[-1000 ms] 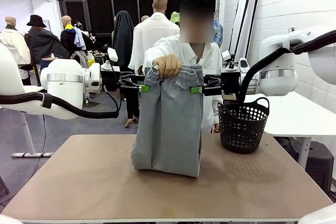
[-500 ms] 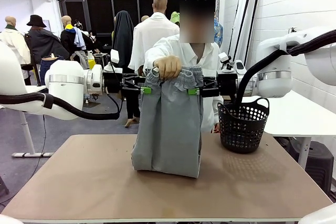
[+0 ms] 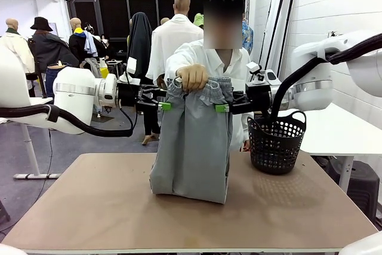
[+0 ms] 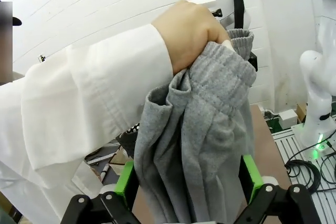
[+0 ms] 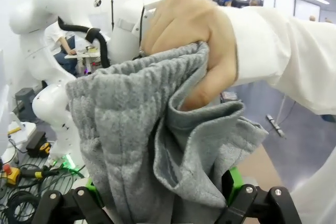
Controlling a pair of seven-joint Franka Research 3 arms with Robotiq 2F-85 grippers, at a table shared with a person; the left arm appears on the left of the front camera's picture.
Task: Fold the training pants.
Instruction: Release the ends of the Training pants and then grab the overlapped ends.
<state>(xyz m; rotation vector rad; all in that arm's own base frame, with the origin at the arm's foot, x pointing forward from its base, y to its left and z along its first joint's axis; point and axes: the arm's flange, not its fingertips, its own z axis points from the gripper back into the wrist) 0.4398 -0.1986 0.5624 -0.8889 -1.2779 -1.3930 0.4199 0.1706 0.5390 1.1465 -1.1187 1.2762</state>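
The plain light grey soft jersey training pants hang lengthwise over the middle of the table. Their gathered elastic waistband is uppermost and their lower end hangs smooth and straight. The person's hand, coming out of a white shirt sleeve, is clenched in a fist around the bunched waistband towards its left end and carries the garment from above. Just below the waistband the left gripper reaches in from the pants' left edge and the right gripper from their right edge, both level with each other. In the left wrist view the left gripper has its jaws spread wide, with the grey cloth hanging down between its green pads. In the right wrist view the right gripper stands spread the same way around the folds. The flat tan table also bears a round black plastic lattice basket with a handle, near the pants on the robot's right side and apart from them.
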